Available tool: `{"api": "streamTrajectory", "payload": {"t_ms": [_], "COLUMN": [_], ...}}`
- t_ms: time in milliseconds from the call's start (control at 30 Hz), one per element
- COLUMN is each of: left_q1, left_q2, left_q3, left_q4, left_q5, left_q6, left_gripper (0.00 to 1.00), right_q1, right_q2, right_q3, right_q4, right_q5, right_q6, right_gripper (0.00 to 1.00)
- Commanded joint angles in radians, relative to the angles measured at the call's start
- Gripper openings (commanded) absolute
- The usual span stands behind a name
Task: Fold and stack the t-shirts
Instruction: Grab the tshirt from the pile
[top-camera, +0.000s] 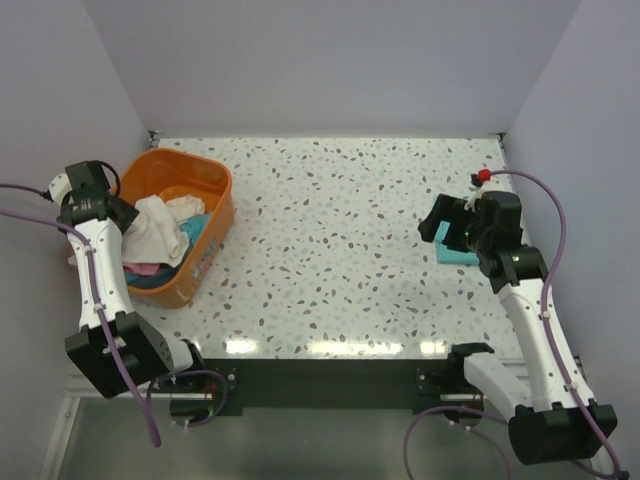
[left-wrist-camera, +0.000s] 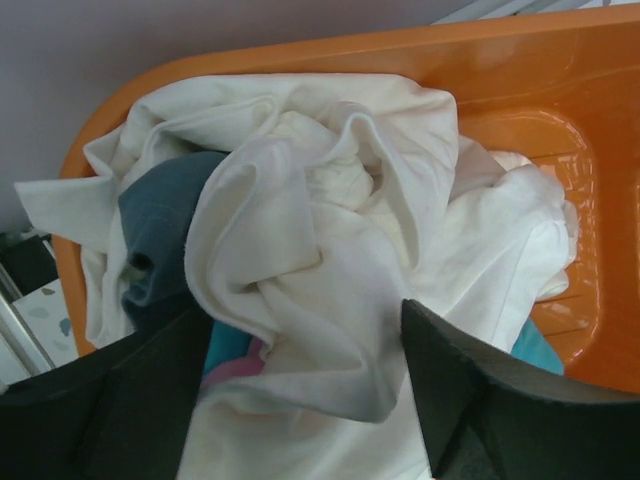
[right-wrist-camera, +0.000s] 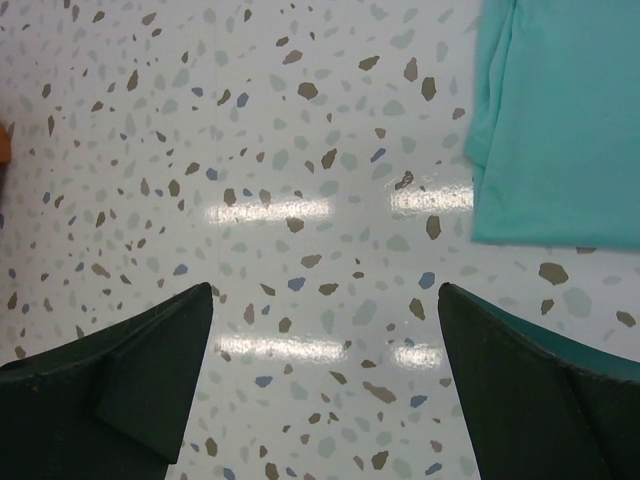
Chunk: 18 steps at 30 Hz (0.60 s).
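The soft cream-white short-sleeved t-shirt (left-wrist-camera: 330, 230) is seen crumpled in thick folds, lying on top of the pile inside the orange plastic basket (left-wrist-camera: 520, 60) at the left side of the table. The plain teal-green t-shirt (right-wrist-camera: 560, 120) is laid flat and folded, with straight edges, on the speckled white table (right-wrist-camera: 200, 120) at the right side, well apart from the basket. One shirt of each colour is counted, and one basket. Three more cloth pieces are held in the basket under the white shirt: a dark blue-grey cloth (left-wrist-camera: 165, 210), a bright turquoise cloth (top-camera: 196, 232) and a small pink cloth (left-wrist-camera: 235, 372). The left gripper (left-wrist-camera: 302, 330) is placed over the basket with its fingers spread apart, and a fold of the white shirt lies between them, not pinched. The right gripper (right-wrist-camera: 325, 300) is held over bare table just beside the teal-green shirt, fingers spread wide, nothing grasped.
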<state>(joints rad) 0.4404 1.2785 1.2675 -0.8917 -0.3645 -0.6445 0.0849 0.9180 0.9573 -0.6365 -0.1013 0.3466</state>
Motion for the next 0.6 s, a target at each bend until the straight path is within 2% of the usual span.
{"api": "streamTrajectory", "payload": {"t_ms": [0,33,67,133,367,433,567], "left_q1": [0.011,0.012,0.011,0.012,0.012,0.012,0.011], "left_q2": [0.002,0.001,0.004,-0.001,-0.073,-0.09,-0.1], "left_q3": [-0.006,-0.005,-0.002,0.013,0.101,0.182,0.384], "left_q4": [0.063,0.069,0.071,0.068,0.111,0.117,0.212], "left_q5": [0.024,0.032,0.042,0.052,0.128,0.145,0.319], "left_q6": [0.014,0.019,0.022,0.022,0.054,0.06,0.083], "left_gripper": [0.73,0.62,0.33,0.02,0.0,0.0,0.0], "right_q1": [0.001,0.001,0.001,0.001,0.001,0.0,0.001], "right_q2": [-0.002,0.001,-0.001,-0.001,-0.002,-0.004,-0.016], "right_q3": [0.008,0.009,0.011,0.009,0.009,0.009,0.001], "right_q4": [-0.009,-0.009,-0.009,-0.008,-0.009,-0.009,0.0], "right_q5": [0.003,0.003,0.002,0.005,0.006,0.006,0.009], "right_q6": [-0.015,-0.015,-0.015,-0.014,-0.015,-0.015,-0.014], "right_gripper": [0.99,0.99,0.98,0.99,0.99,0.99,0.99]}}
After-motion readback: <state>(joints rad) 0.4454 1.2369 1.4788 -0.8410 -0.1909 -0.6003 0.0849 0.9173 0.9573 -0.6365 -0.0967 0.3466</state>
